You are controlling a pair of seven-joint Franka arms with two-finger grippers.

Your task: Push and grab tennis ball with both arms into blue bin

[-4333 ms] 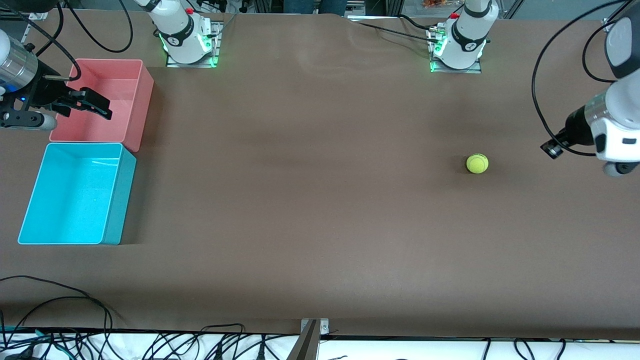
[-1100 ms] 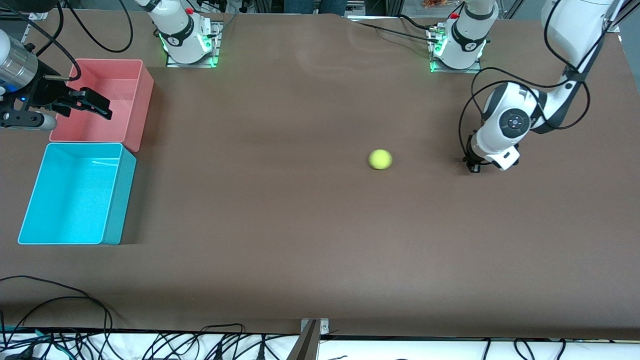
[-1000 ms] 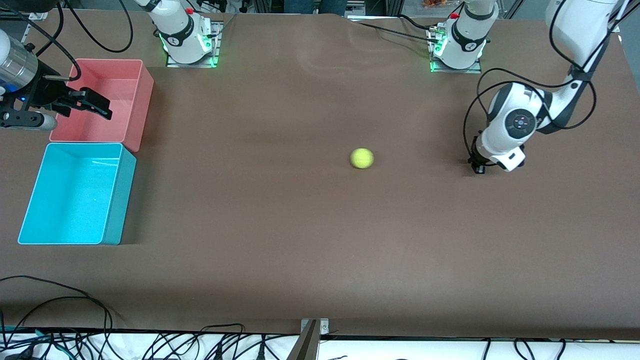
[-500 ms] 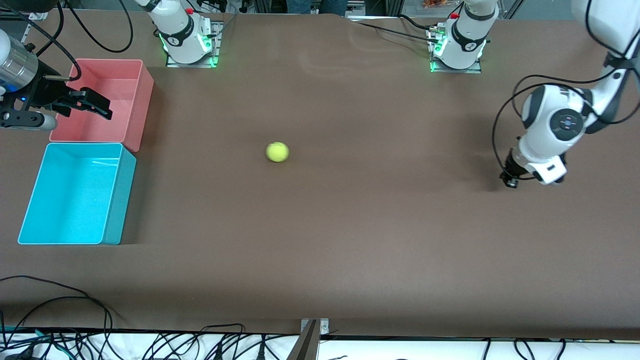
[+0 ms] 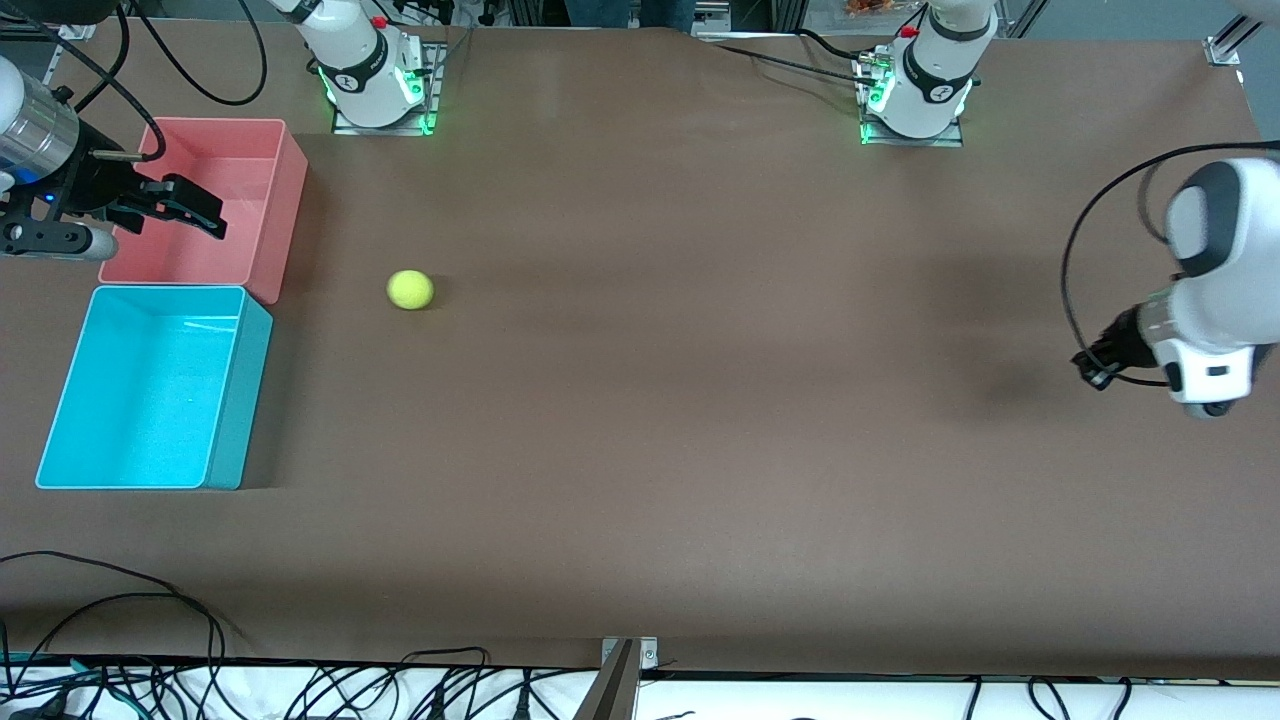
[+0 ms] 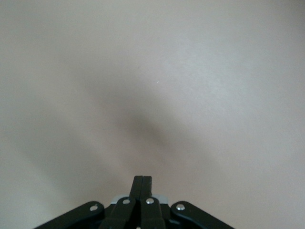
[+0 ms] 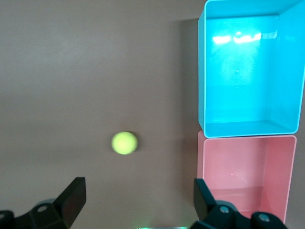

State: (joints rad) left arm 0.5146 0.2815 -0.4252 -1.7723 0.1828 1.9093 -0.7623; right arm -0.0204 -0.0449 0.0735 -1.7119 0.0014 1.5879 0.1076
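1. While the front view is being catalogued, the tennis ball point(image 5: 410, 289) is sitting on the brown bench point(image 5: 660, 420), near the pink bin point(image 5: 285, 200) and just farther from the camera than the blue bin point(image 5: 240, 400), outside both. The right gripper point(image 5: 190, 210) is hanging over the pink bin with its jaws spread wide and nothing in them. The left gripper point(image 5: 1095, 365) is hovering over bare bench at the left arm's end, well apart from the ball.

2. Left wrist view: the left gripper point(image 6: 142, 180) is showing its fingers pressed together, holding nothing; only bare bench is lying below.

3. Right wrist view: the right gripper point(image 7: 138, 200) is standing open, the tennis ball point(image 7: 124, 142) lying on the bench beside the pink bin point(image 7: 286, 157), which is touching the blue bin point(image 7: 204, 71).

4. Handling, as a judgement: the ball is looking light, fuzzy and slightly springy, rolling freely at any nudge. The fingers should be closing across its widest middle, from above.
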